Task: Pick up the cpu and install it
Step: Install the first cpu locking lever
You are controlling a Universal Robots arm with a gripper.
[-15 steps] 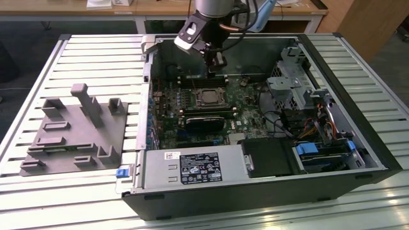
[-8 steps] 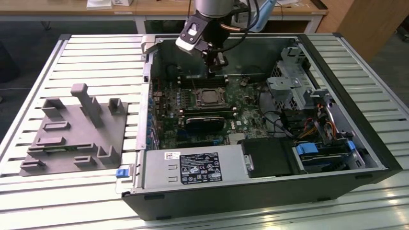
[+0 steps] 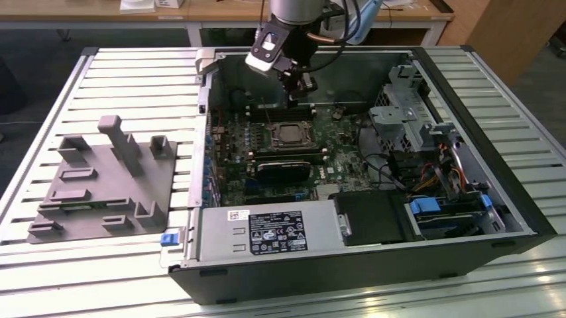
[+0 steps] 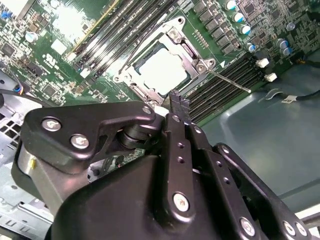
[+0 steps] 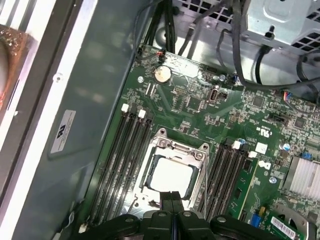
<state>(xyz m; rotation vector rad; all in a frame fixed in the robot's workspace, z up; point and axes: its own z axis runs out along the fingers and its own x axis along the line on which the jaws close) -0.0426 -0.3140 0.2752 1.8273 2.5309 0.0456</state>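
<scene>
The pincer (image 3: 301, 93) hangs inside the open computer case (image 3: 495, 218), above the motherboard (image 3: 238, 182) and just behind the socket (image 3: 289, 134); in both wrist views its two black fingers (image 4: 176, 107) stand pressed together with nothing between them. The cpu (image 5: 171, 176) lies flat in the socket, its pale metal top bare inside the opened metal frame (image 5: 181, 145), with the fingertips just above the socket's edge. Rows of black memory slots (image 5: 125, 150) flank the socket on both sides. Beyond it in the exterior view, black cables (image 3: 389, 165) and a drive cage (image 3: 402, 122) crowd the case toward that view's right. The case rests on a slatted metal table (image 3: 132, 66); on the exterior view's left of the case lies a grey fixture block (image 3: 102, 179) with upright posts. Wooden desks (image 3: 221, 10) stand behind the table.
</scene>
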